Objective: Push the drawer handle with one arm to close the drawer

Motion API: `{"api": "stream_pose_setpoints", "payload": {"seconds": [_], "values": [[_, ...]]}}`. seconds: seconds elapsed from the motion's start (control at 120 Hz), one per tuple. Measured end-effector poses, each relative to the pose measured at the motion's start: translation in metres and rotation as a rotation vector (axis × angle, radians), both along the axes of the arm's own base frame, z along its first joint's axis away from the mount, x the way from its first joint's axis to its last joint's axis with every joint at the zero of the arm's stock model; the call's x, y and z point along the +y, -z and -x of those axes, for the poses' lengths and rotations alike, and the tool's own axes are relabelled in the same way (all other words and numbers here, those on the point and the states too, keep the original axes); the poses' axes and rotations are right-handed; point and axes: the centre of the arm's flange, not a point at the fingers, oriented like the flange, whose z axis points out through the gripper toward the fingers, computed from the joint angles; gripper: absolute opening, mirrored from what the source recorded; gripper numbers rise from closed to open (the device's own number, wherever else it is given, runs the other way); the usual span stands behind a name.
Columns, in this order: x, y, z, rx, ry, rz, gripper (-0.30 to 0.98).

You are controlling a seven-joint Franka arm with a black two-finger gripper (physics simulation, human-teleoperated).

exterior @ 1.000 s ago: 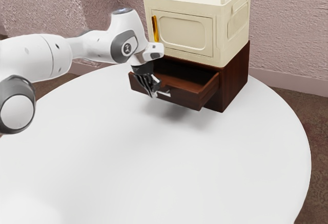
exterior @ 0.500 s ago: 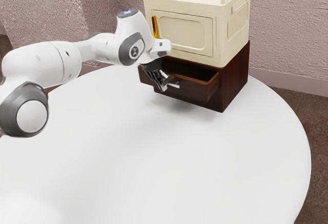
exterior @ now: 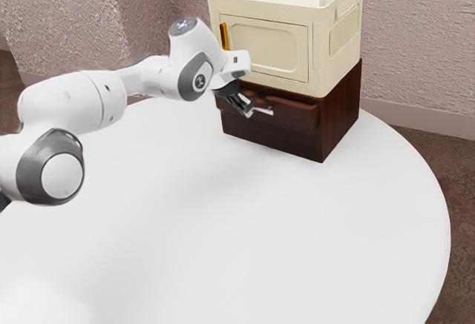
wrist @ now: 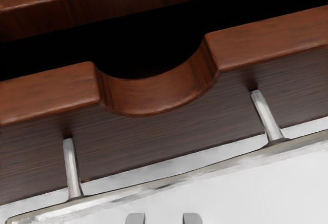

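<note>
Drawer [exterior: 289, 118] slightly out of brown cabinet [exterior: 342, 115], dark gap behind its front; pincer [exterior: 246, 107] near handle [exterior: 263, 111], tips apart, contact unclear; cabinet on white counter [exterior: 223, 227], cream box [exterior: 330, 50] on top.

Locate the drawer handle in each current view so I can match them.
Exterior view: the handle is slightly above and right of centre, below the cream box.
Wrist view: it spans the picture between the drawer front and the fingers.
Shared landmark: the brown drawer front behind the handle.
</note>
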Motion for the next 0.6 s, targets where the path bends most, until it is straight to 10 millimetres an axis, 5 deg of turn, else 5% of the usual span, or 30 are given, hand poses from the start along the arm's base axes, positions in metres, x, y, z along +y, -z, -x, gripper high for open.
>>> {"api": "stream_pose_setpoints", "payload": {"seconds": [0.433, 0.5, 0.6], "values": [[-0.01, -0.007, -0.005, -0.133, 0.017, 0.019, 0.02], [-0.03, -0.016, 0.027, -0.078, 0.038, 0.02, 0.05], [-0.04, -0.043, 0.112, 0.008, 0.015, 0.001, 0.11]]}}
